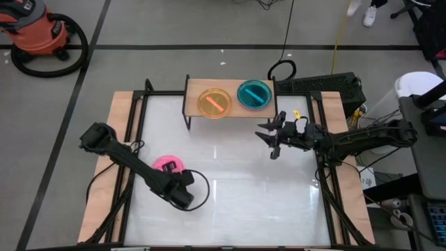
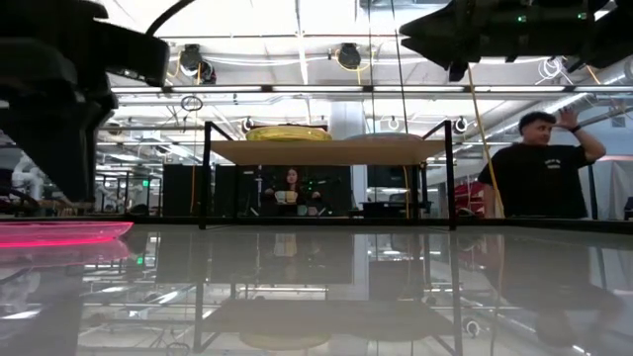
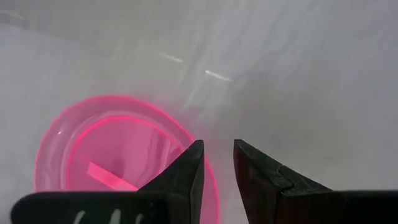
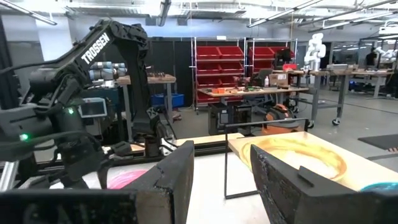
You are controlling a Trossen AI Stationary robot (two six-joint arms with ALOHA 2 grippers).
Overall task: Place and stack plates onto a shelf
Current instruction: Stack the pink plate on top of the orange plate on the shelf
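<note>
My left gripper sits low in the overhead frame, left of centre, just beside the pink plate that lies flat on the white tabletop; seen from my wrist, the fingers stand slightly parted with nothing between them, one tip over the plate's rim. The trouble I foresee is in the lift: the plate is thin, glossy, translucent plastic with a shallow raised lip, and the tabletop under it is smooth and mirror-bright, so a pinch that lands short could skate the plate away rather than catch it, or catch so little rim that it tilts and drops on the way across. My right gripper hangs right of centre in the overhead frame, just below the shelf, its jaws spread and empty; if both of my arms head for that board together they could meet. The shelf is a pale wooden board on thin black legs, at upper centre, and it carries an orange plate and a teal-blue plate side by side, so most of its top is taken. Setting the pink one down means stacking it squarely on another slick disc, and an off-centre release might let it slide off the edge.
</note>
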